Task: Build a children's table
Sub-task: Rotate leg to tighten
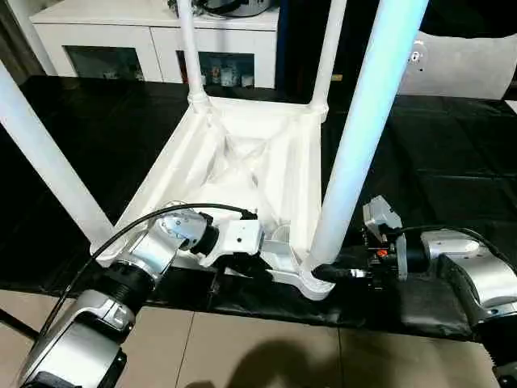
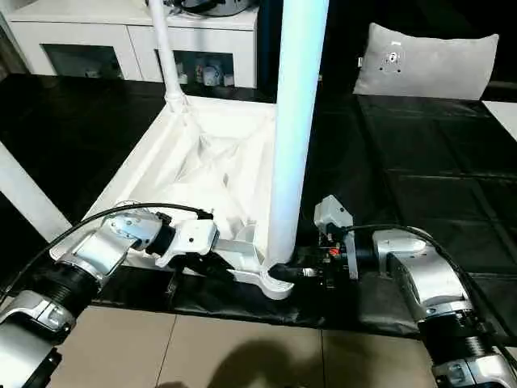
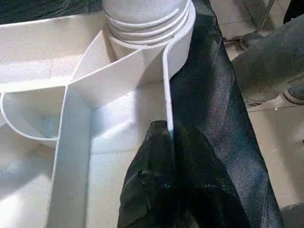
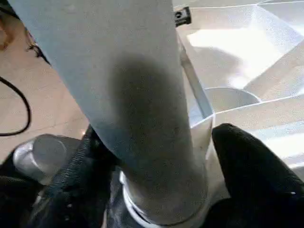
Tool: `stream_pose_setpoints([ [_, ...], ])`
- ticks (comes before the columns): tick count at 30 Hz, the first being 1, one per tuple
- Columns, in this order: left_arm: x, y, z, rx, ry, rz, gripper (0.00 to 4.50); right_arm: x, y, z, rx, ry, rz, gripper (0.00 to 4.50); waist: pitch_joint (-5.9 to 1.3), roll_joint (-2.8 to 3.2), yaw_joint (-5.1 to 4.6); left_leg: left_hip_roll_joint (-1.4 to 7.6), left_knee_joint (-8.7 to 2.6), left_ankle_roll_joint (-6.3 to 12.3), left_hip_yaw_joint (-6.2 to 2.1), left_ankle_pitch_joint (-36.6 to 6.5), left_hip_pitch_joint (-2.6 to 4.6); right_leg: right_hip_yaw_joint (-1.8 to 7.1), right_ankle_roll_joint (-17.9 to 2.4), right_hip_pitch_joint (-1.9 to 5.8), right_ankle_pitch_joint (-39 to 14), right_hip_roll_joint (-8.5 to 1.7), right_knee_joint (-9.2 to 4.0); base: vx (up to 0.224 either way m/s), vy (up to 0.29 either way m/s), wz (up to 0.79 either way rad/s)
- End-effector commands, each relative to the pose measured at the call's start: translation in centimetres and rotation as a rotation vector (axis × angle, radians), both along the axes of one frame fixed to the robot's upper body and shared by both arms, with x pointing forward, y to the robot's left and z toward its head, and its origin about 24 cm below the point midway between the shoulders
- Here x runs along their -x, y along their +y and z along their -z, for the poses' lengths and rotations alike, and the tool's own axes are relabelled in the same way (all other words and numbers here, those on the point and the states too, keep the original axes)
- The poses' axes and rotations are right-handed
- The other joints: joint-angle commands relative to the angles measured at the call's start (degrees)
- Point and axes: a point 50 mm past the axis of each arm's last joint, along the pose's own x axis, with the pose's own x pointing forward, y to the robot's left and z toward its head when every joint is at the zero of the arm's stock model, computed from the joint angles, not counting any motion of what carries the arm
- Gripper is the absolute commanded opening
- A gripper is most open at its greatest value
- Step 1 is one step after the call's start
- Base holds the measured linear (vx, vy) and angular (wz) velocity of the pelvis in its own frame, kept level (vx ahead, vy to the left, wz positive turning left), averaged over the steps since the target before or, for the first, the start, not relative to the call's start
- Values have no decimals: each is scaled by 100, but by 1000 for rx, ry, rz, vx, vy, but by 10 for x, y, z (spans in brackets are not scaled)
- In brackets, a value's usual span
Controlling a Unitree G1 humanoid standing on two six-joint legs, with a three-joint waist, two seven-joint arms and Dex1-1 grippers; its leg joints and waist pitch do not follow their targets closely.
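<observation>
Overhead, upturned children's table (image 1: 242,153) lying on black mat (image 1: 452,170), left gripper (image 3: 168,142) pinching its thin near rim, right gripper (image 4: 156,180) straddling, fingers spread, the near leg (image 1: 363,137) base at mat's front edge.

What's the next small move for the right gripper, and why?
Probably close the right gripper on the near leg and twist it further in. Its fingers straddle the leg's base without clamping it, threads still show above the socket, and the left gripper pinches the table's rim, steadying it.
</observation>
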Motion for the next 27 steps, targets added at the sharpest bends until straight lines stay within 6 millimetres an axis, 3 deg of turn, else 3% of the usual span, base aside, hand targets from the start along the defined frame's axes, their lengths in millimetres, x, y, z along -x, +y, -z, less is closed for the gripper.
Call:
stream_pose_setpoints([
  [1,8,-10,2,-29,6,111,0,2,2,-1,-23,24,-20,296,-399,-100,-9,337,-354,619,-72,-370,-32,391,-713,397,-1591,-431,-372,0,0,0],
  [10,5,-7,3,-1,41,39,0,10,8,-5,-108,68,-29,228,-394,-95,42,347,-364,560,-68,-400,-16,397,-659,387,-1686,-439,-388,0,0,0],
  [13,-1,-11,2,44,62,-106,0,8,15,-2,-109,58,63,223,-371,-89,17,347,-387,448,-70,-515,-11,392,-618,380,-1893,-442,-419,0,0,0],
  [15,-5,-17,3,75,73,-208,0,-7,20,5,-34,8,254,219,-330,-89,-49,283,-387,272,-62,-744,28,349,-410,342,-2535,-431,-528,0,0,0],
  [16,-5,-18,2,79,74,-218,0,-9,21,5,-28,4,273,219,-330,-89,-49,283,-387,272,-62,-744,28,349,-410,342,-2535,-431,-528,0,0,0],
  [17,-9,-25,2,114,78,-307,0,-22,24,9,17,-20,447,215,-301,-110,-163,210,-374,155,-79,-888,-12,265,-119,382,-3099,-411,-612,0,0,0],
  [19,-10,-27,2,122,77,-329,0,-25,24,10,20,-16,488,210,-300,-105,-299,157,-329,120,-87,-1049,7,192,117,357,-3425,-392,-706,0,0,0],
  [21,-16,-41,2,170,77,-461,0,-40,28,12,49,-1,707,210,-314,-86,-489,140,-305,127,-116,-1113,-38,132,197,373,-3419,-361,-738,0,0,0],
  [23,-18,-47,2,191,75,-508,0,-44,30,13,50,8,770,210,-337,-83,-569,136,-298,165,-121,-1113,-26,122,162,361,-3296,-361,-749,0,0,0],
  [25,-21,-57,0,220,68,-560,0,-46,37,12,22,-4,790,210,-361,-45,-602,191,-333,348,-138,-1009,-32,172,-19,376,-2838,-372,-703,0,0,0],
  [26,-22,-60,-1,228,66,-568,0,-46,39,11,12,-22,777,275,-370,-60,-600,208,-340,422,-130,-928,-53,202,-108,380,-2616,-375,-665,0,0,0],
  [27,-22,-64,-2,234,59,-576,0,-45,41,11,11,-38,755,275,-380,-61,-590,218,-342,451,-130,-871,-47,222,-172,378,-2503,-386,-643,0,0,0],
])
